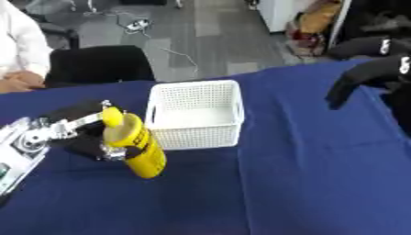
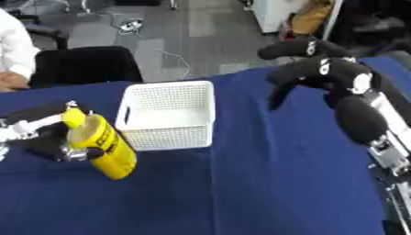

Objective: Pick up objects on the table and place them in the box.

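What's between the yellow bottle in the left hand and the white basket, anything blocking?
Nothing visible. The left hand is curled round the yellow bottle, tilted, just left of the white basket. Only bare blue table lies around them; the basket's near-left wall is the only thing to clear. The right hand hangs off to the right, out of the path.

Both eyes sit high in the robot's head, looking down and forward over the blue table (image 1: 321,151) toward the floor beyond the white basket (image 1: 195,114). Both views share the basket, the yellow bottle (image 2: 102,147) to its left and the table around it. The right eye takes in more to the right of the basket, the left eye more to its left.
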